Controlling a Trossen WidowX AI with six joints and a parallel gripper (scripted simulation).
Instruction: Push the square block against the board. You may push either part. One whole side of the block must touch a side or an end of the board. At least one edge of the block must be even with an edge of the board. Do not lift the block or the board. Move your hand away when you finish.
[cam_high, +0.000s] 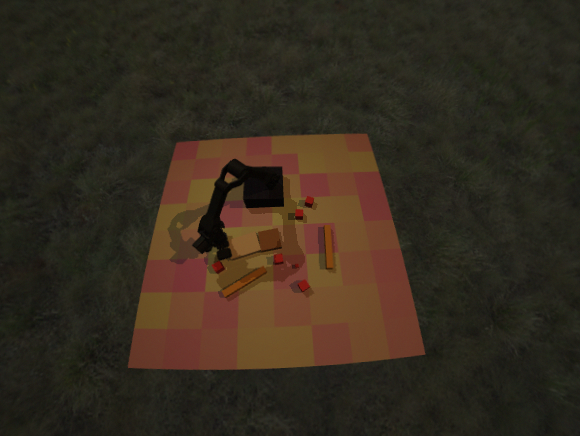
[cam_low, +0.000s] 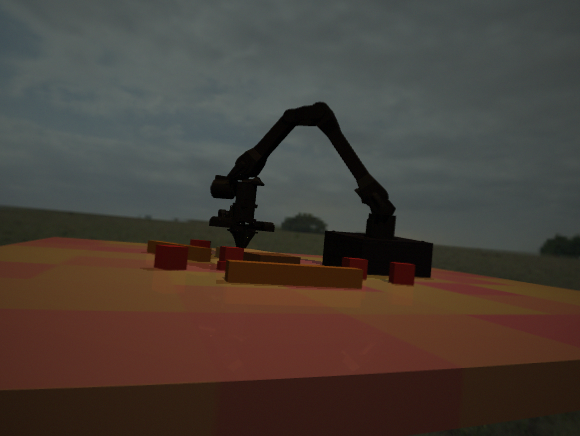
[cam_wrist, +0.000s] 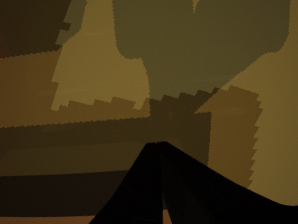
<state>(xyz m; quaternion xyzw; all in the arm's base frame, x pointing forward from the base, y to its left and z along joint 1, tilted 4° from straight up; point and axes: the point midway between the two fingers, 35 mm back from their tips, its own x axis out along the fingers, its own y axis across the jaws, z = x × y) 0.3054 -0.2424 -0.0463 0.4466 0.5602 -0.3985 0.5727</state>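
The brown square block (cam_high: 269, 239) lies flat at the right end of the longer, paler board (cam_high: 246, 244). They appear to meet there, with their front edges roughly in line; a thin gap cannot be ruled out. In the exterior view both are low and partly hidden behind nearer objects. A strip of the board (cam_wrist: 50, 220) shows at the bottom of the wrist view, with its dark side above it. My gripper (cam_high: 219, 244) (cam_low: 243, 246) (cam_wrist: 156, 152) is shut and empty, pointing down near the board's left part. Its arm hides the board's left end in the top view.
An orange bar (cam_high: 245, 282) lies in front of the board and another orange bar (cam_high: 328, 246) (cam_low: 294, 274) to the right. Red cubes (cam_high: 218, 267) (cam_high: 278, 259) lie near the board's front; several more are to the right. The black base (cam_high: 263, 194) (cam_low: 377, 254) stands behind.
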